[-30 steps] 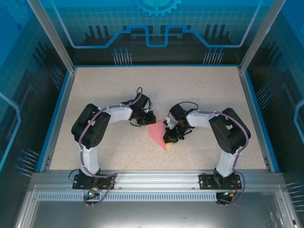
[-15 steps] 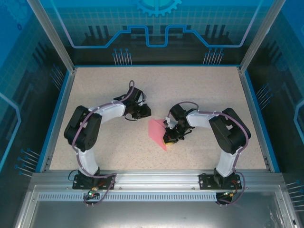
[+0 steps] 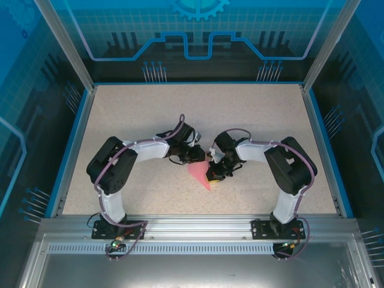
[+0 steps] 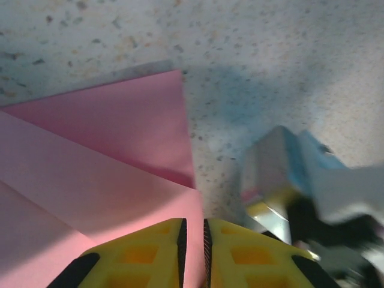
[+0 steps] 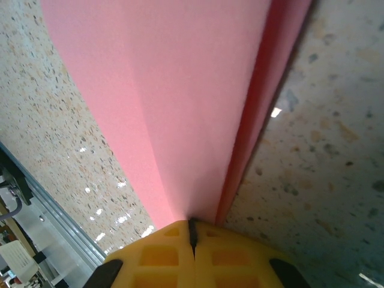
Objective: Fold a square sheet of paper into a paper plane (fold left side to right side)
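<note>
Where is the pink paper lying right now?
In the top view the pink paper lies near the centre of the table. The right fingers pinch its right edge and the left fingers stand at its far edge.

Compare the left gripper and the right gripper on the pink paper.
The left gripper shows a thin slit between its fingers; the right gripper is fully shut. The right gripper pinches the folded pink paper; whether the left gripper grips it is unclear. Left sits at the paper's far edge, right at its right side. Both have yellow fingers.
</note>
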